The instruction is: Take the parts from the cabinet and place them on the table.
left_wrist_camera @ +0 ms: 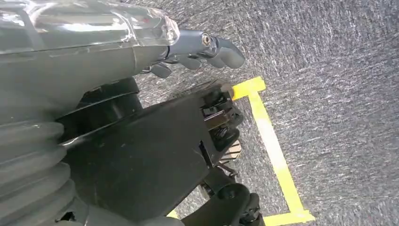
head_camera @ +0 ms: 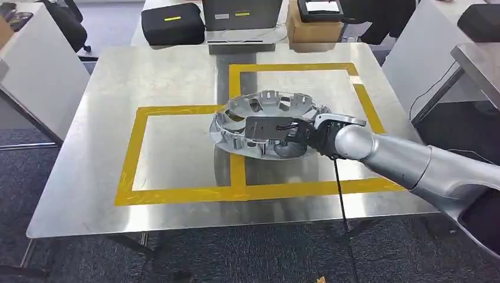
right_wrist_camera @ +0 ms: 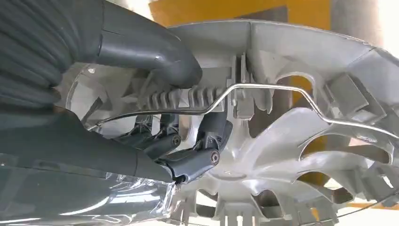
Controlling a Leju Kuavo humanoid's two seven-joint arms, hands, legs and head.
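A silver wheel cover (head_camera: 271,109) with spoke openings and a wire ring inside sits tilted over the steel table (head_camera: 177,76), across the yellow tape between two marked rectangles. My right hand (head_camera: 295,135) grips its near right rim. In the right wrist view the thumb (right_wrist_camera: 155,56) lies inside the rim and the dark fingers (right_wrist_camera: 197,150) hook inside the wheel cover (right_wrist_camera: 306,141). Whether its low edge touches the table I cannot tell. My left hand (left_wrist_camera: 94,56) hangs over grey carpet, its fingers (left_wrist_camera: 221,49) loosely apart and holding nothing.
Yellow tape (head_camera: 177,193) outlines two rectangles on the table. Behind the far edge stand a black case (head_camera: 173,23) and a cardboard box (head_camera: 312,26). White tables flank both sides. A black cable (head_camera: 345,224) hangs past the front edge.
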